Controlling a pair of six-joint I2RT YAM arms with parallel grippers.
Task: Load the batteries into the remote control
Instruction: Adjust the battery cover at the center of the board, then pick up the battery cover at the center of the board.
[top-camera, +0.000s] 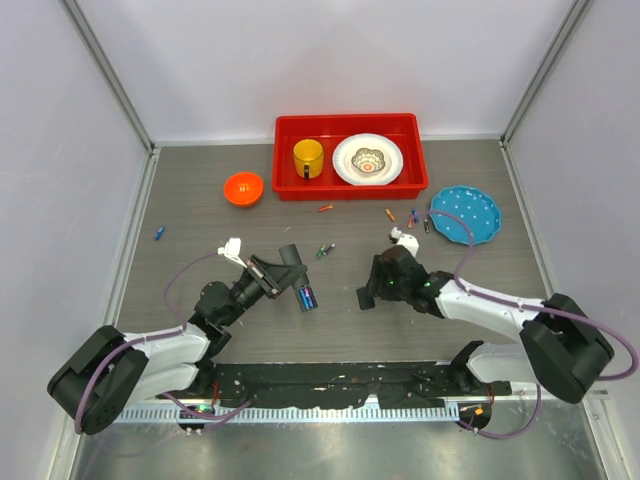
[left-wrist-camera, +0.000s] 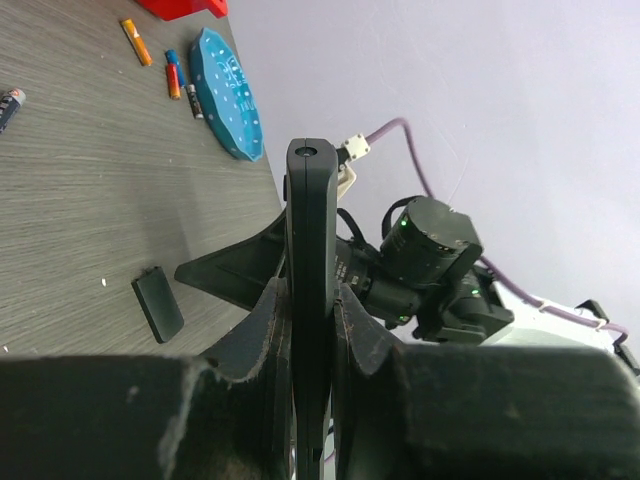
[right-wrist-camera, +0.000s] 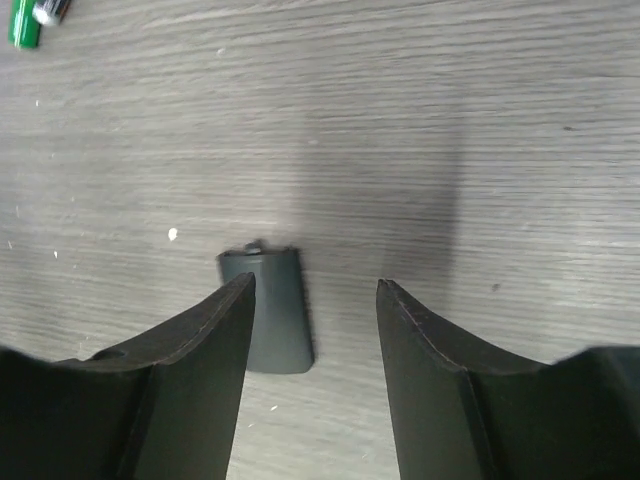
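Well to the near side of the red tray (top-camera: 350, 192), below its left half, the left gripper (left-wrist-camera: 311, 310) has its jaws pressed onto the remote control (left-wrist-camera: 311, 220), pinching the slim black bar edge-on. A blue battery (top-camera: 308, 297) shows at the remote's near end.

Equally far from the tray, below its right half, the right gripper (right-wrist-camera: 315, 300) hangs low over the table with jaws spread, holding nothing. A small black battery cover (right-wrist-camera: 278, 318) lies flat beneath it, partly hidden by one finger.

Closer to the tray, a green-and-dark pair of batteries (top-camera: 325, 250) lies below its middle. An orange battery (top-camera: 325, 208) rests just off the tray's near wall, and a cluster of batteries (top-camera: 410, 218) lies off its near right corner, beside a teal plate (top-camera: 466, 213). An orange bowl (top-camera: 243, 188) sits just left of the tray. Inside the tray stand a yellow mug (top-camera: 308, 157) and a white plate (top-camera: 367, 160).
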